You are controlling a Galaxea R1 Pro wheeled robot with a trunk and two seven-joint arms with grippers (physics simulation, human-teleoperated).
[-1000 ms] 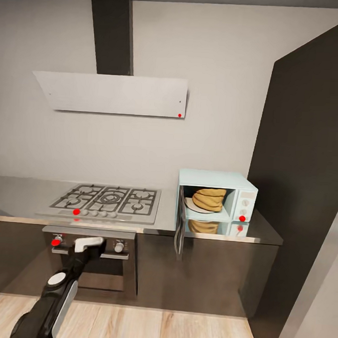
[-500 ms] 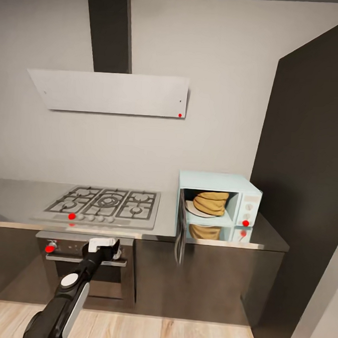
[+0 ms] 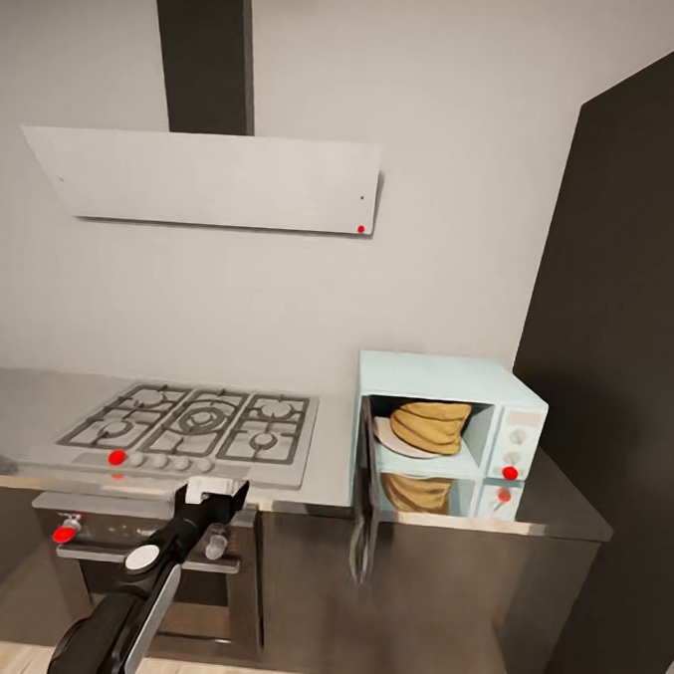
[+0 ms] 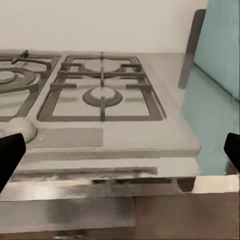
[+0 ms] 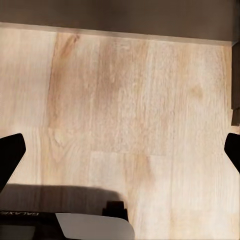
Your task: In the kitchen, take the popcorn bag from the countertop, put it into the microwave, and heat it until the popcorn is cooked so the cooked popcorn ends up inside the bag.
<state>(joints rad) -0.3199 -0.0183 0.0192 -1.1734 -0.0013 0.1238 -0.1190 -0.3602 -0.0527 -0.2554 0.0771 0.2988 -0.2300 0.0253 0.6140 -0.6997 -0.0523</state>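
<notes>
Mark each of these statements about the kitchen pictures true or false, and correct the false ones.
1. The small pale-blue microwave has its dark glass door shut. False: the door is swung open.
2. The crumpled golden-tan popcorn bag lies inside the microwave on a white plate. True.
3. The left gripper holds the bag. False: its jaws are open and empty, in front of the steel gas hob.
4. The microwave stands on the glossy grey countertop, right of the hob. True.
5. The right wrist view looks down on light wood plank floor. True.
</notes>
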